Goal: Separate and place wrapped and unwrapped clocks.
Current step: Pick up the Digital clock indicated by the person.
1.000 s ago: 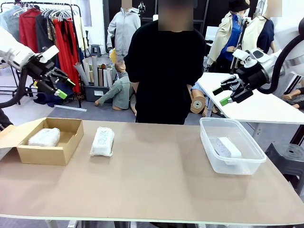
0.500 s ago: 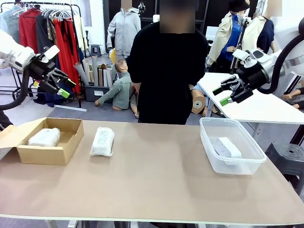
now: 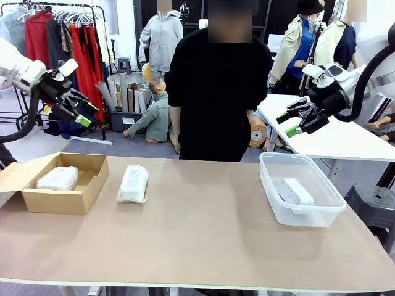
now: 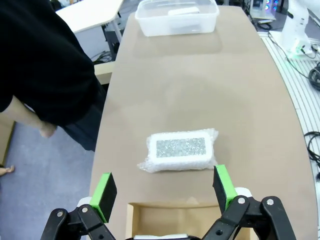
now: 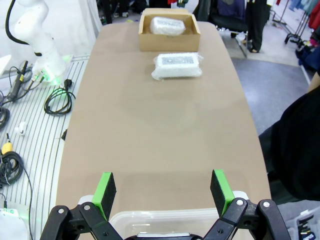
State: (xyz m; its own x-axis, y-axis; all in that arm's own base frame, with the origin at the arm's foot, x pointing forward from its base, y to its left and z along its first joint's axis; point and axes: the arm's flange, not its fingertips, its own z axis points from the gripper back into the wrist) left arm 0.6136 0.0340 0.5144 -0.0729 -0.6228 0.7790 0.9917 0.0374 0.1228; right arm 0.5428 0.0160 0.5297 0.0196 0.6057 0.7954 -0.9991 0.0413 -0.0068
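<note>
Wrapped clock (image 3: pixel 133 184) at ten o'clock wears a speckled, unreadable label under cloudy bubble wrap. Left gripper (image 3: pixel 87 114) and right gripper (image 3: pixel 287 124) gape wide, empty.

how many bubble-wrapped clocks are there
2. One wrapped clock lies inside the cardboard box; the second wrapped clock lies on the table beside that box. No others seem hidden.

White arms (image 3: pixel 13 65) carry a black, green-padded left gripper (image 3: pixel 87 114) and right gripper (image 3: pixel 287 124).
</note>
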